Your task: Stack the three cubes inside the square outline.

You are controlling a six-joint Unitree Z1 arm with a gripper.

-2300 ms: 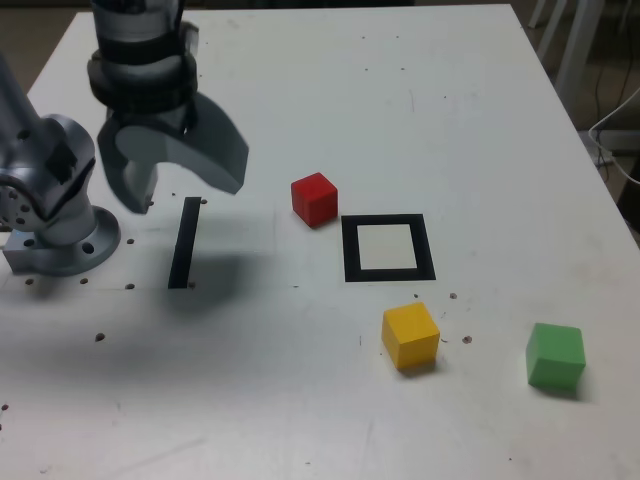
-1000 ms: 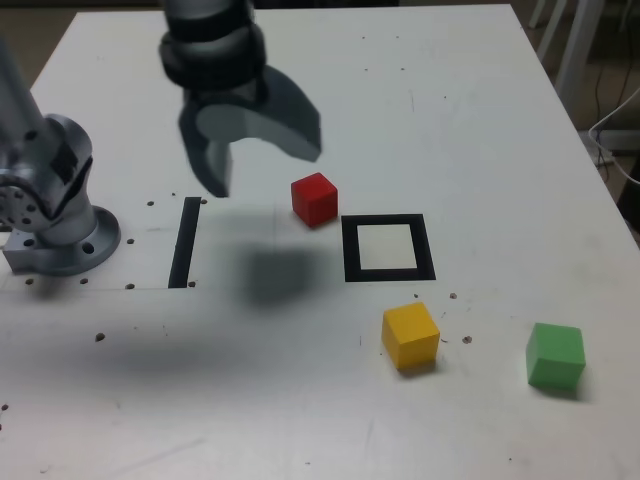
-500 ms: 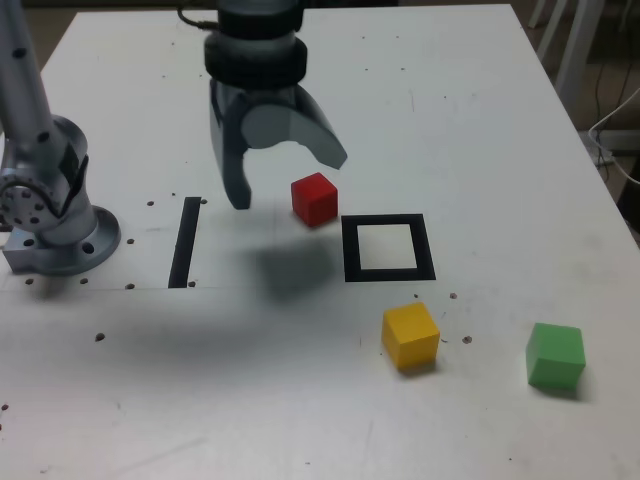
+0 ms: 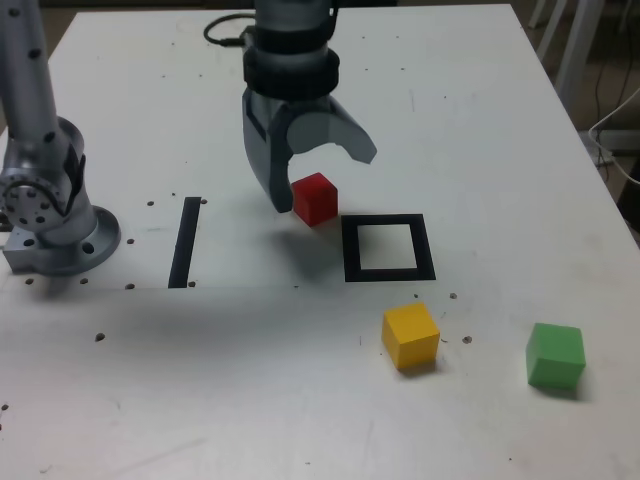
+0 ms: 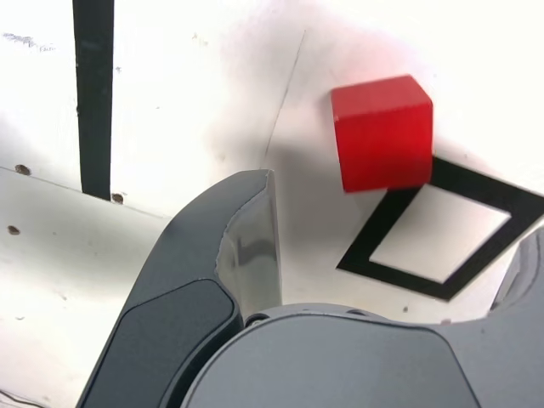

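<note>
Red cube (image 4: 314, 198) between spread fingers (image 4: 277, 185).

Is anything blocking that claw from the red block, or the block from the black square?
Nothing visible. The open gripper hangs just above the red cube, with only air between. The cube sits beside a corner of the square outline, and bare table separates them.

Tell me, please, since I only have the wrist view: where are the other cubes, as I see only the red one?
Observer: The yellow cube and green cube sit on the table, nearer the exterior camera than the square outline.
Operator: Is either one inside the outline?
Observer: No, it holds no cube; the red cube sits just outside its corner.
Operator: Is the gripper on the red cube?
Observer: No, the gripper is open above it.
</note>
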